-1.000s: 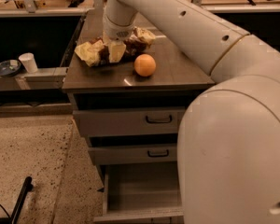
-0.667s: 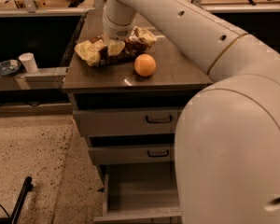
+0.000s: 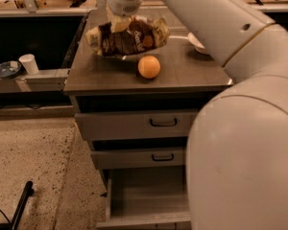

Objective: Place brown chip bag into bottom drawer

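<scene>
The brown chip bag (image 3: pixel 129 38) is dark brown with pale yellow-tan ends and hangs lifted above the cabinet top (image 3: pixel 105 75). My gripper (image 3: pixel 118 23) is shut on the bag's top middle, coming down from the white arm (image 3: pixel 206 18). The orange (image 3: pixel 149 66) sits on the cabinet top just below and right of the bag. The bottom drawer (image 3: pixel 146 198) is pulled open at the bottom of the view, its flat floor bare. My arm's large white body hides the drawer's right part.
Two upper drawers with black handles (image 3: pixel 163 122) are closed. A white bowl (image 3: pixel 198 43) sits at the back right of the cabinet top. A white cup (image 3: pixel 28 63) and a dish (image 3: pixel 6 69) stand on a ledge at left. A black rod (image 3: pixel 20 206) lies on the speckled floor.
The gripper has lifted the chip bag off the cabinet top; before, the bag lay on the surface under the gripper. The orange has not moved.
</scene>
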`<state>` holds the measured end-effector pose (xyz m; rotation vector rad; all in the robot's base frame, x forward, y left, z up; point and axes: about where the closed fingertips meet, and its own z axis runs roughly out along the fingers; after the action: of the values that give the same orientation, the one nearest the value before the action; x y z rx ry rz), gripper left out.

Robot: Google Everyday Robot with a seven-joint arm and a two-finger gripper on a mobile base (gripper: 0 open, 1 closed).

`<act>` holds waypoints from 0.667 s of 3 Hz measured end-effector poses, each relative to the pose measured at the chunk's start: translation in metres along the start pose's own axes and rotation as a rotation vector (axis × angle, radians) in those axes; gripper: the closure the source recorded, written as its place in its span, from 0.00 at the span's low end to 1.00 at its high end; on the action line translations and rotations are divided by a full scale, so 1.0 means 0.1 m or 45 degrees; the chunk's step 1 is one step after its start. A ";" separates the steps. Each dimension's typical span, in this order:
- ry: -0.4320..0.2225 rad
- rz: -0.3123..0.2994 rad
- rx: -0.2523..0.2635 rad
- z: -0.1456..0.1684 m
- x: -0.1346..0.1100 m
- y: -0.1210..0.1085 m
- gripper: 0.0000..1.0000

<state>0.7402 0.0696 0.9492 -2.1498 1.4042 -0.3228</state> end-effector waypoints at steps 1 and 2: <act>-0.071 -0.060 0.095 -0.40 -0.05 -0.16 1.00; -0.101 -0.137 0.147 -0.63 -0.05 -0.29 1.00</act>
<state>0.7301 0.0636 1.0174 -2.1237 1.1999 -0.3460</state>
